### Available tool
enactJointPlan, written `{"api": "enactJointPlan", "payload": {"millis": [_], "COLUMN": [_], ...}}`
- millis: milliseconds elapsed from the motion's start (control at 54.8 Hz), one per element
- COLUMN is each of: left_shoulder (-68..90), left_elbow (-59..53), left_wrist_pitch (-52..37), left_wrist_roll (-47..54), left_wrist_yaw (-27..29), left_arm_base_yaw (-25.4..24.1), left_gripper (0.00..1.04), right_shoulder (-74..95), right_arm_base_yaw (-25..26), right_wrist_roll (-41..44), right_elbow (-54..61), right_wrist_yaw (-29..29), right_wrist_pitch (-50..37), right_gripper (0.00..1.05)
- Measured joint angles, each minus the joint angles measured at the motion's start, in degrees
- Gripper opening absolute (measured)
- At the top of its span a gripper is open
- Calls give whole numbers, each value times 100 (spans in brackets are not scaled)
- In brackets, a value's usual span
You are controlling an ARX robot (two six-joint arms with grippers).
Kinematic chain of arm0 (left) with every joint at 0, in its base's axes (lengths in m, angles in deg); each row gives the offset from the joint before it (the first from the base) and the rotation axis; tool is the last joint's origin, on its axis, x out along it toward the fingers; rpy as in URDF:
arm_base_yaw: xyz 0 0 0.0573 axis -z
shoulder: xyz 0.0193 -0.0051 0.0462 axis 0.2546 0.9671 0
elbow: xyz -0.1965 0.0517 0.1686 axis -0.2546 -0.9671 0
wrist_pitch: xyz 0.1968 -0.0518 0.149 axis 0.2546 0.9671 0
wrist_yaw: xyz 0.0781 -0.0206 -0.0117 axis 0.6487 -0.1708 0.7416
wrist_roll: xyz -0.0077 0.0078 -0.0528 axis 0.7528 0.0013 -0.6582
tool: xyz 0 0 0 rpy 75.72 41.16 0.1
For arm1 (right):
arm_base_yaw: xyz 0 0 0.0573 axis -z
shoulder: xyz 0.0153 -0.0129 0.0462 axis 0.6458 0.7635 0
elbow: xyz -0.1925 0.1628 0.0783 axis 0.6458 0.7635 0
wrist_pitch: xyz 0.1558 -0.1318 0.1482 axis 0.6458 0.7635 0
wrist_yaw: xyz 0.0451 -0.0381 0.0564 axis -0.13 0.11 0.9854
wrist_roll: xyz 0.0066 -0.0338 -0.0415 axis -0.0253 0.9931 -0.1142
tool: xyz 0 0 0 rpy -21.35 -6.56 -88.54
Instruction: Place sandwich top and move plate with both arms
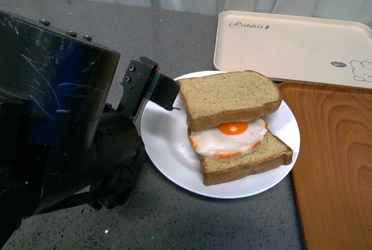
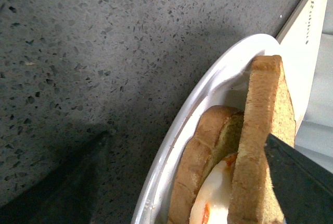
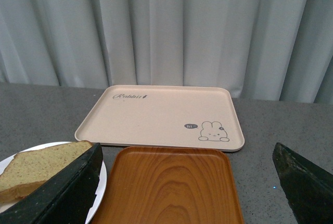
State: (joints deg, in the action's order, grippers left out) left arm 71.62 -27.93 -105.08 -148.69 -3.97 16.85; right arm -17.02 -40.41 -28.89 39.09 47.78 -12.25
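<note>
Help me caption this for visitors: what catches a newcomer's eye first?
The orange-yolked fried egg peeking from under the sandwich top on the white plate at centre. Then the scratched black left arm filling the front view's left, and the orange wooden tray at right.

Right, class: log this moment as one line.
sandwich top: on fried egg, on plate | left gripper: at slice's edge, jaws unclear | right gripper: jaws open, empty | plate: beside orange wooden tray

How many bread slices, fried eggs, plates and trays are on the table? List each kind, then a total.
Bread slices: 2, sandwich top and bottom slice
Fried egg: 1
Plate: 1
Trays: 2, beige tray and orange tray
Total: 6
</note>
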Motion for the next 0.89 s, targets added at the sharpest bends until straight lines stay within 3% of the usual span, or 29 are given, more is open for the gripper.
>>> {"api": "enactJointPlan", "payload": {"millis": [511,893], "left_shoulder": [9,-354], "left_elbow": [-85,-111], "left_wrist_pitch": [-77,-109], "left_wrist_roll": [-66,-61], "left_wrist_yaw": [4,39], "left_arm_base_yaw": [4,-116], "left_gripper": [6,4], "right_shoulder": [0,0], "right_arm_base_yaw": [0,2], "right_wrist_roll": [0,0], "right_elbow": [0,0], "right_wrist_yaw": [0,0], "right_wrist_pitch": [0,0], "right_gripper": [96,96]}}
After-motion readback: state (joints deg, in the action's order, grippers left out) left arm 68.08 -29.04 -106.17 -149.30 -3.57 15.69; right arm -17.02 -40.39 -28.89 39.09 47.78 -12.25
